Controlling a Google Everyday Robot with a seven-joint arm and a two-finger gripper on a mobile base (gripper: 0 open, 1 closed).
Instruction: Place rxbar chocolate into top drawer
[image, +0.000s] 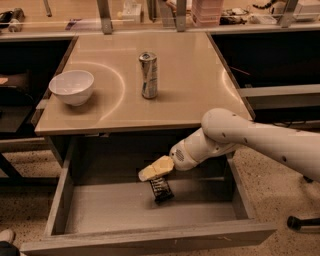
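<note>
The rxbar chocolate (161, 190), a small black bar with white lettering, is inside the open top drawer (150, 242), on or just above its pale floor near the middle. My gripper (154, 170) reaches in from the right, under the tabletop edge. It sits directly above the bar's upper end, touching it or nearly so. I cannot tell whether the bar is still held. The white arm (250, 137) stretches in from the right edge.
On the beige tabletop (200, 85) stand a silver can (148, 75) at the middle and a white bowl (72, 86) at the left. Dark shelving flanks the table on both sides. A chair base (302, 222) is on the floor at the right.
</note>
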